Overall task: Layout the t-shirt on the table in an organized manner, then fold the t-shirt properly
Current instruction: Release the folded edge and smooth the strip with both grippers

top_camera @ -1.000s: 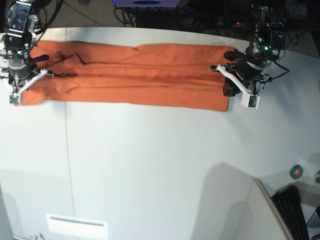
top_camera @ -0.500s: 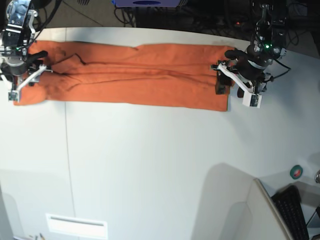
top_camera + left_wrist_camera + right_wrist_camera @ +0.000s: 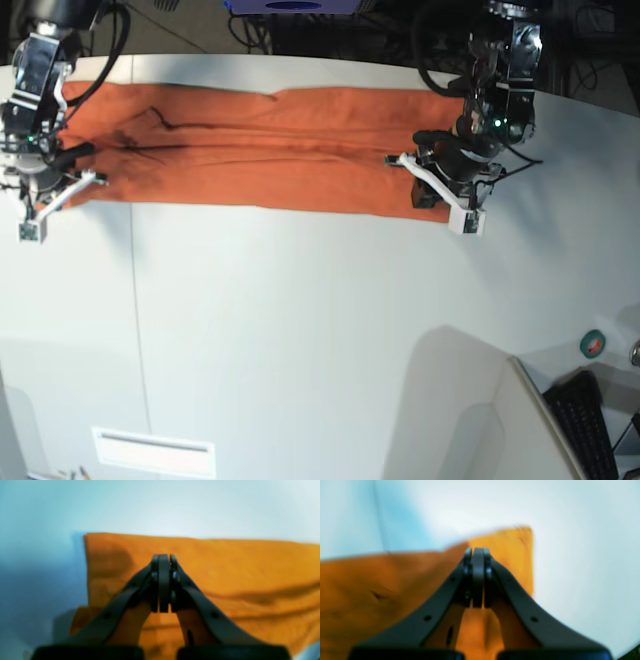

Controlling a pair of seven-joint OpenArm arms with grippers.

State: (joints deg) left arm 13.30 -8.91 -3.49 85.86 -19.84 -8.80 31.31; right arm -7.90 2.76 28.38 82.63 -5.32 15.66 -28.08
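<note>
Two end effectors clenched empty: left (image 3: 163, 585), right (image 3: 478, 580) | t-shirt (image 3: 270, 150) on table (image 3: 320, 320) | no readable writing

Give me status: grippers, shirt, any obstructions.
Left gripper shut, right gripper shut, one over each end of the t-shirt; grip on cloth not discernible. T-shirt lies as a long folded band on the table. Nothing in the way.

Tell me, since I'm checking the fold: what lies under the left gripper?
Under the shut left gripper lies the folded orange t-shirt, on the white table. Whether cloth is pinched is hidden.
</note>
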